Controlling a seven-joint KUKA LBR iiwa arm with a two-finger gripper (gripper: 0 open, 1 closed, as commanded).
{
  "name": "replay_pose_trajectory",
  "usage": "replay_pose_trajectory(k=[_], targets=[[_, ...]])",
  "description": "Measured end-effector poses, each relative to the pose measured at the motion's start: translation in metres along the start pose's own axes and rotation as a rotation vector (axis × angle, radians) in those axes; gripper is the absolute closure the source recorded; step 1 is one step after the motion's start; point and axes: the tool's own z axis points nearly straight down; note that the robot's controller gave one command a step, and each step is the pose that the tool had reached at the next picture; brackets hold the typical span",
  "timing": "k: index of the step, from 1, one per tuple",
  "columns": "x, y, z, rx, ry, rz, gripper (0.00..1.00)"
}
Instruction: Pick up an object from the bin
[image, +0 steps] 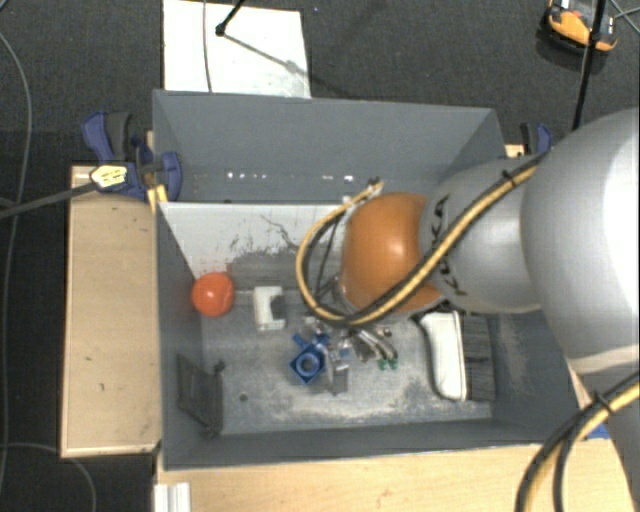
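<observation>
Mid-bin, the jaws sit just beside a blue block (306, 362); whether open or closed, I cannot tell.

The arm's jaws sit low in the middle of the grey metal bin (262, 406), just beside a small blue plastic piece (306, 362). Apart from them lie a round orange ball (212, 295), a small white block (267, 307), a black angular piece (200, 392) and a white-handled brush with black bristles (445, 355).

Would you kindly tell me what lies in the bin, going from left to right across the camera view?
orange ball → small white block → blue plastic piece → white brush with dark bristles
</observation>
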Motion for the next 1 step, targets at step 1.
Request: replay_pose_trajectory(k=[1], targets=[[-0.0031,0.0067,0.0005,0.002,0.002,-0.013,1.0]])
